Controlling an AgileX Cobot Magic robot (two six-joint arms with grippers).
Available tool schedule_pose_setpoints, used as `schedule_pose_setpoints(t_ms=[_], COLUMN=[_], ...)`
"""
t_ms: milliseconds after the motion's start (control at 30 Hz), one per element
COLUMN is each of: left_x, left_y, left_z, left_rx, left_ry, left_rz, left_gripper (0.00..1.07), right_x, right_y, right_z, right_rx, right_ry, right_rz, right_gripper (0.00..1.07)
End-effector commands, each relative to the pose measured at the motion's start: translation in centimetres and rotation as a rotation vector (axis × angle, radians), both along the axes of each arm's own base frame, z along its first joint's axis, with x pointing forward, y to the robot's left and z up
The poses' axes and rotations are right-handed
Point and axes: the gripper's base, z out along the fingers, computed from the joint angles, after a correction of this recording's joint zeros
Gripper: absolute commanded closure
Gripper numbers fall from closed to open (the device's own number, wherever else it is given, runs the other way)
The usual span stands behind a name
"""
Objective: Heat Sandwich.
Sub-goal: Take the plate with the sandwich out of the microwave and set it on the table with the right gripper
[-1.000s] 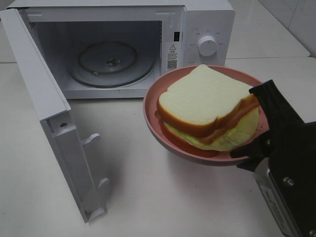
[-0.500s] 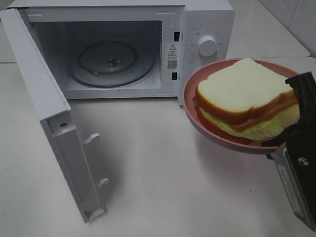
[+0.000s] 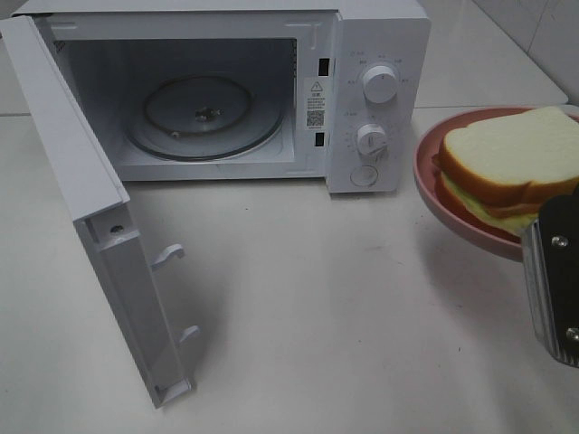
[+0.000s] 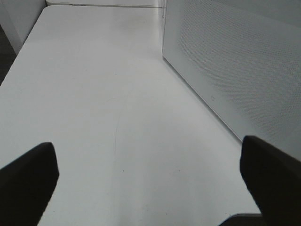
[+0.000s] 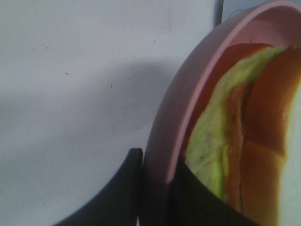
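The right gripper (image 5: 155, 188) is pinched on the rim of a pink plate (image 3: 434, 194) carrying the sandwich (image 3: 507, 167), apparently aloft right of the open microwave (image 3: 226, 90), moving away from it; the left gripper (image 4: 150, 183) hangs open, idle.

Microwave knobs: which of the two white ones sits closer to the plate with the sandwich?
The lower knob, below the upper knob, is nearer the pink plate carrying the sandwich.
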Motion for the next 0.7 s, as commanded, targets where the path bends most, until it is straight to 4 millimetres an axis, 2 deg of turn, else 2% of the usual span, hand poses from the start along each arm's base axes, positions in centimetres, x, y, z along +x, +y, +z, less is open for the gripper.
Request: schedule_pose_setpoints(t_ms=[33, 300, 700], left_x=[0.0, 0.0, 0.0], left_y=[0.0, 0.0, 0.0], left_z=[0.0, 0.0, 0.0], left_rx=[0.001, 0.001, 0.001], left_ry=[-0.014, -0.014, -0.014], left_rz=[0.002, 0.002, 0.002], left_gripper=[0.09, 0.09, 0.09], right_x=[0.1, 0.4, 2.1], right_y=[-0.7, -1.2, -0.8], right_z=[0.4, 0.5, -1.6], right_rx=[-0.006, 0.061, 0.101], right_ry=[-0.034, -0.070, -0.066], right_rz=[-0.096, -0.269, -0.571], right_gripper=[1.06, 1.06, 1.06])
